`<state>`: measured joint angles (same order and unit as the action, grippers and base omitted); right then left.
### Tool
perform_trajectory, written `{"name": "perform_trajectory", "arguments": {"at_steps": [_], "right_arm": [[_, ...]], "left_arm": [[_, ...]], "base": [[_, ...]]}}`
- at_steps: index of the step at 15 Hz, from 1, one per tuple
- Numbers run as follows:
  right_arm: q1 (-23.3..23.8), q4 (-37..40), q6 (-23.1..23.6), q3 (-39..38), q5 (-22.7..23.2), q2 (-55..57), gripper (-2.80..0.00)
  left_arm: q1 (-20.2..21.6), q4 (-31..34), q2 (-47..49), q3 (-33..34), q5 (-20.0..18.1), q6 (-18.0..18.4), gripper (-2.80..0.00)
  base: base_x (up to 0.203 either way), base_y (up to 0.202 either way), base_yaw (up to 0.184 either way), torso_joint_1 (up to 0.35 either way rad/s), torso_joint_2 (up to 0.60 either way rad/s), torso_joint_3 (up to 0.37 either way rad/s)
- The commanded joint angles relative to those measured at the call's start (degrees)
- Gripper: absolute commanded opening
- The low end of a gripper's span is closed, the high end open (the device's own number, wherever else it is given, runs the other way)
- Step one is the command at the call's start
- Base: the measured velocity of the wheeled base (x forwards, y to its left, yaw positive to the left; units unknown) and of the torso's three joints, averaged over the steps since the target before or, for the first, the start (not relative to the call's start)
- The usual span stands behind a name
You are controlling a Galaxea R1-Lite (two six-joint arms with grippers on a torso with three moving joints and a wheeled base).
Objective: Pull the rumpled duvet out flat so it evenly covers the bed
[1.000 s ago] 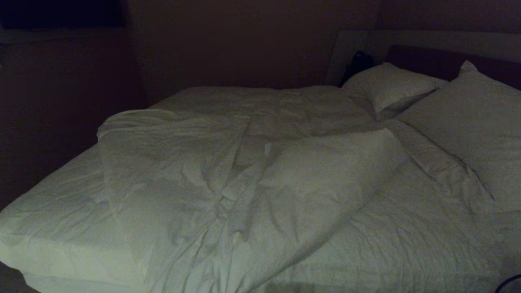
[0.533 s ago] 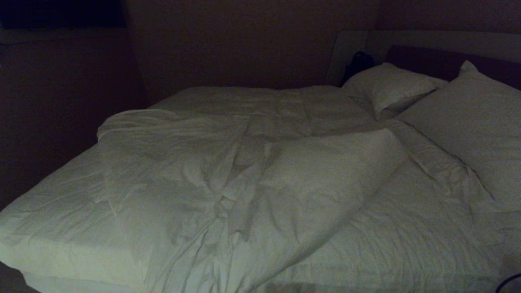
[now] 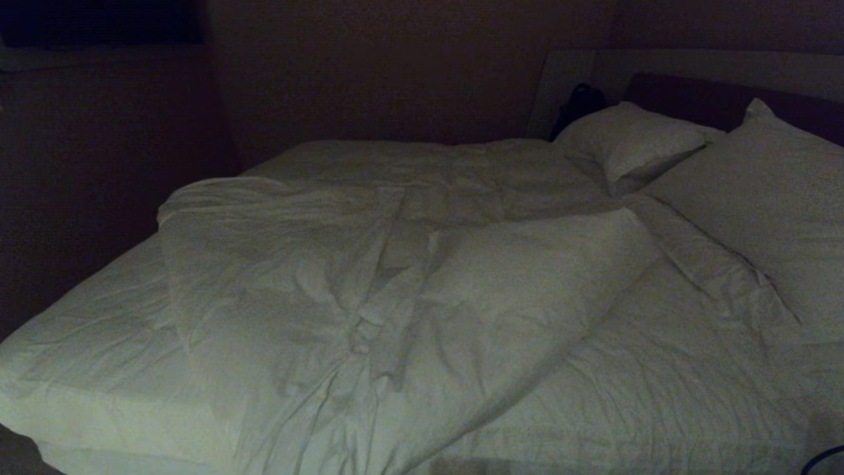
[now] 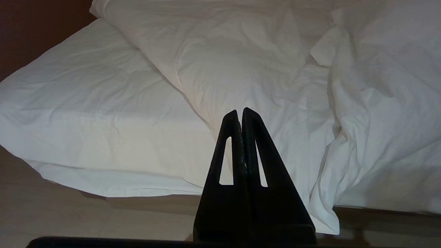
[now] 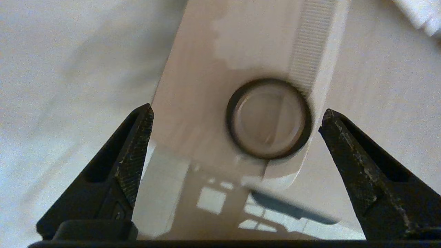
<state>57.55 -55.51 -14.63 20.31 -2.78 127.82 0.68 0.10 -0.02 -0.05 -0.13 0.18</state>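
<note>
Duvet (image 3: 369,290) lies rumpled in a heap down the middle of the bed (image 3: 86,349), one fold thrown diagonally toward the pillows (image 3: 758,198); bare mattress sheet (image 3: 659,396) shows on both sides; neither arm in head view. Left gripper (image 4: 240,112) hangs off the bed's near edge, fingers pressed together, holding nothing. Right gripper (image 5: 236,119) spread wide, empty, pointing at a pale glossy panel with a dark-rimmed round disc (image 5: 268,119).

The room is dim. A dark wall (image 3: 369,72) rises behind the headboard panel (image 3: 699,99), with a pale surround (image 3: 567,79) framing it. A small dark object (image 3: 580,102) stands beside the headboard. Pale floor (image 4: 69,217) lies below.
</note>
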Motion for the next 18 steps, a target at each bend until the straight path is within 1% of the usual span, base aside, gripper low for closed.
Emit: {"name": "perform_trajectory", "arguments": {"at_steps": [1, 2, 4, 5, 6, 18], "right_arm": [[0.0, -7.4, 0.0, -2.3, 4.9, -1.3, 0.00], [0.0, -10.3, 0.0, -3.5, 5.6, -1.3, 0.00], [0.0, -12.7, 0.0, -4.6, 6.6, -1.3, 0.00], [0.0, -13.6, -0.1, -4.9, 7.4, -1.5, -2.23], [0.0, -14.5, -0.1, -5.5, 8.2, -1.8, -2.80], [0.0, -15.5, -0.6, -5.8, 8.4, -2.3, -2.80]], "left_arm": [[0.0, 0.0, 0.0, 0.0, 0.0, 0.0, -2.80], [0.0, 0.0, 0.0, 0.0, 0.0, 0.0, -2.80], [0.0, 0.0, 0.0, 0.0, 0.0, 0.0, -2.80], [0.0, 0.0, 0.0, 0.0, 0.0, 0.0, -2.80], [0.0, 0.0, 0.0, 0.0, 0.0, 0.0, -2.80], [0.0, 0.0, 0.0, 0.0, 0.0, 0.0, -2.80]], "base": [[0.000, 0.000, 0.000, 0.000, 0.00, 0.000], [0.000, 0.000, 0.000, 0.000, 0.00, 0.000], [0.000, 0.000, 0.000, 0.000, 0.00, 0.000], [0.000, 0.000, 0.000, 0.000, 0.00, 0.000], [0.000, 0.000, 0.000, 0.000, 0.00, 0.000], [0.000, 0.000, 0.000, 0.000, 0.00, 0.000]]}}
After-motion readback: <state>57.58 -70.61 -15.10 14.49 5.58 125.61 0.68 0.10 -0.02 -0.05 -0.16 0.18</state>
